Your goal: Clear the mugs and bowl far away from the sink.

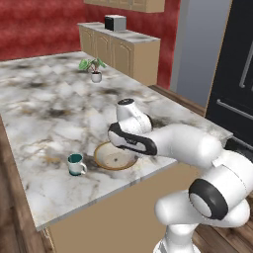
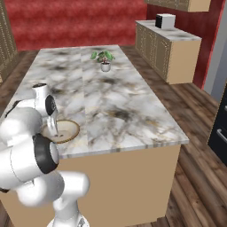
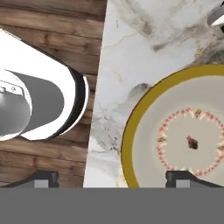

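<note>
Gripper (image 3: pixel 111 180): hangs over the counter's near edge, pointing straight down; jaws stand wide apart with nothing between them. One fingertip (image 3: pixel 189 178) is above the bowl's inside, the other (image 3: pixel 40 179) is out past the counter edge, over the wood floor.
Bowl (image 1: pixel 114 156): sits upright on the marble counter (image 1: pixel 54 108) close to the near edge, partly hidden by the arm in both base views; tan rim, cream inside with a ring of small red specks around a dark centre spot in the hand view.
Teal mug (image 1: pixel 75 164): upright on the counter just left of the bowl, not touching it, dark teal inside, handle turned toward the bowl.
Plant pot (image 1: pixel 96 76): small white pot with green leaves, far back on the counter, well apart from the bowl and mug.
Back cabinets (image 1: pixel 121 52): a white box-like appliance (image 1: pixel 115 22) stands on top.
</note>
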### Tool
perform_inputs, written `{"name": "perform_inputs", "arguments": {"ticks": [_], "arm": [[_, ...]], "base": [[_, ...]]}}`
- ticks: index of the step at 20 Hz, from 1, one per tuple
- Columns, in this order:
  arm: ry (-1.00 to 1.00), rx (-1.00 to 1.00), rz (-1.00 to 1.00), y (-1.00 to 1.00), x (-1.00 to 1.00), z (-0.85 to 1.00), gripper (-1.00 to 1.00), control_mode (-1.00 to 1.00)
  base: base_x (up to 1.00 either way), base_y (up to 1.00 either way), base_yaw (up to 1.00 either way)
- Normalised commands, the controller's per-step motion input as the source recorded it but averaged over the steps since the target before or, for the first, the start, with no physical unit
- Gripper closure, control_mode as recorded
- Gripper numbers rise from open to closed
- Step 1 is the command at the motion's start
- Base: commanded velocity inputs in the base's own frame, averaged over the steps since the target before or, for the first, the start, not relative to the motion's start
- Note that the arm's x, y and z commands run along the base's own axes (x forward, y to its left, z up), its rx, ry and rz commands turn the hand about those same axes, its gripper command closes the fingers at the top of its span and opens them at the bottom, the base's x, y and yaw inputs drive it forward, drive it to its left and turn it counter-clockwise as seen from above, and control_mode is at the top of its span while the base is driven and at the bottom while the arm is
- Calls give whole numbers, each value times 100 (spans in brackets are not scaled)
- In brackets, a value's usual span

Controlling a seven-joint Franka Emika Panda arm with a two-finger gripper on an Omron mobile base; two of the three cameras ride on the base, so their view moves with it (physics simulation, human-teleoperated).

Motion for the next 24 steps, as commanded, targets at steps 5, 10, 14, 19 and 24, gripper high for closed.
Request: {"name": "perform_inputs", "arguments": {"ticks": [5, 10, 14, 19, 24], "arm": [[-19, 3, 4, -2, -85, 40, -100, -100], [-7, 1, 1, 0, -47, 15, -100, 100], [0, 0, 0, 0, 0, 0, -100, 100], [0, 0, 0, 0, 0, 0, -100, 100], [0, 0, 0, 0, 0, 0, -100, 100]], "base": [[0, 0, 0], [-32, 0, 6], [-39, 0, 59], [-18, 0, 75], [0, 16, 71]]}}
